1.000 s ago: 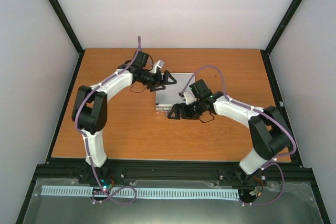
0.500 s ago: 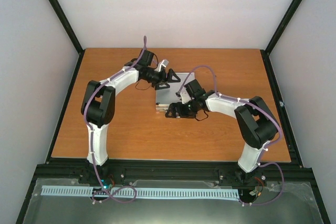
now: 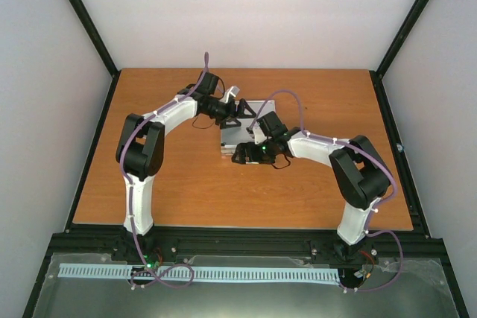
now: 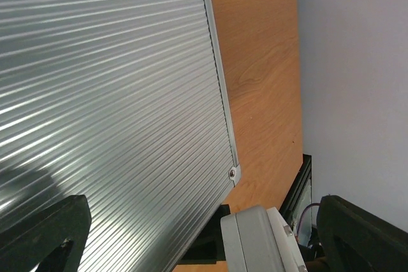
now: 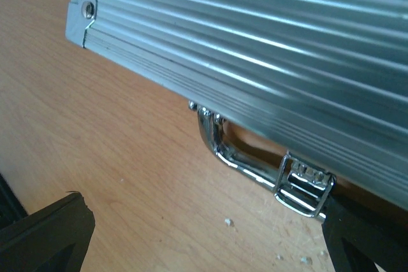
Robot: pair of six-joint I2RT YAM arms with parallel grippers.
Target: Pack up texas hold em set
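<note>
The texas hold em set shows only as a shut silver ribbed aluminium case (image 3: pixel 235 138) lying flat mid-table. Its lid (image 4: pixel 108 93) fills the left wrist view, where my left gripper (image 3: pixel 237 112) hovers open over the case's back left part, its dark fingers (image 4: pixel 44 234) wide apart. My right gripper (image 3: pixel 246 156) is open low at the case's front edge (image 5: pixel 242 62). The chrome handle (image 5: pixel 239 151) and a chrome latch (image 5: pixel 305 189) lie between its spread fingers (image 5: pixel 44 230), and nothing is gripped.
The wooden table (image 3: pixel 164 176) stretches around the case, with black frame rails (image 3: pixel 238 236) at the near edge and white walls on three sides. A grey-white arm housing (image 4: pixel 258 240) sits close below the left wrist camera. Small crumbs (image 5: pixel 227 221) dot the wood by the handle.
The right gripper slid a little left along the case's front edge, its elbow folding inward. The left gripper shifted slightly right over the case's back corner. The case shifted slightly towards the back.
</note>
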